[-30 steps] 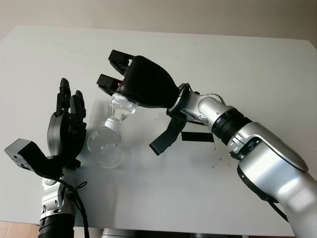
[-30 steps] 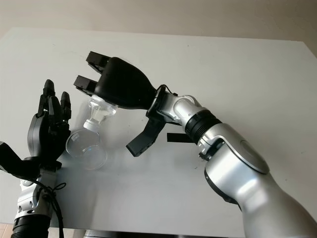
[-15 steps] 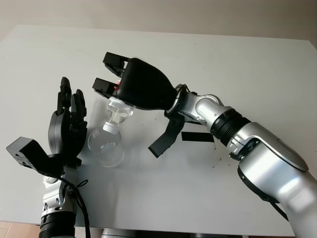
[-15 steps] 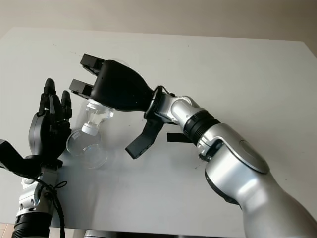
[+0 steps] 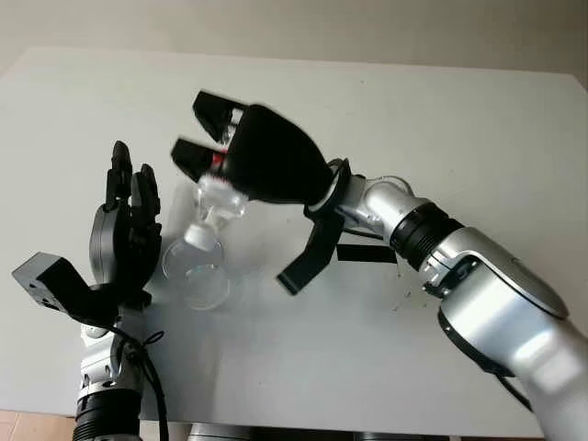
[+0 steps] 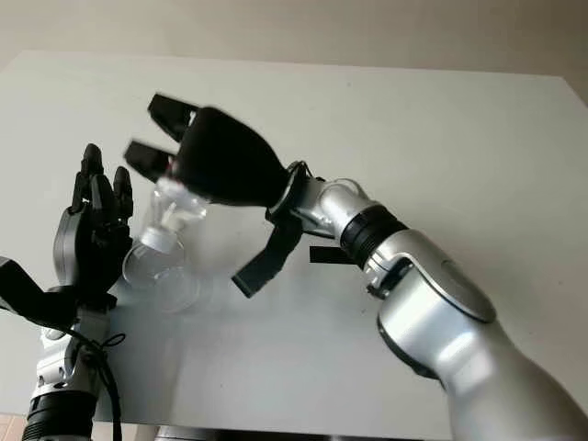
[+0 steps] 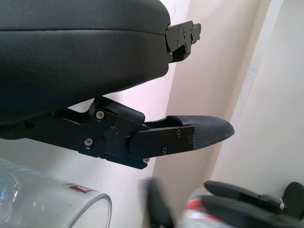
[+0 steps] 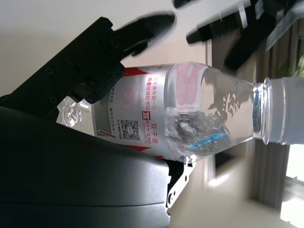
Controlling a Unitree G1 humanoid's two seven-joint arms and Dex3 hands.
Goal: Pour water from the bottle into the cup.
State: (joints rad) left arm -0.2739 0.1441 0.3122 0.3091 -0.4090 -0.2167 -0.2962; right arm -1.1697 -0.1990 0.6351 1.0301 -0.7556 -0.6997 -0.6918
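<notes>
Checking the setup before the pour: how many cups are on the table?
1. The clear cup stands beside the open left hand, under the neck of the bottle tilted in the right hand.

On the water bottle (image 8: 190, 114) we see a red-and-white label with a QR code and small Chinese print we cannot read.

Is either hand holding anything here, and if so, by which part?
The right hand grips the bottle around its labelled body, neck tipped down over the cup. The left hand is open beside the cup, holding nothing.
</notes>
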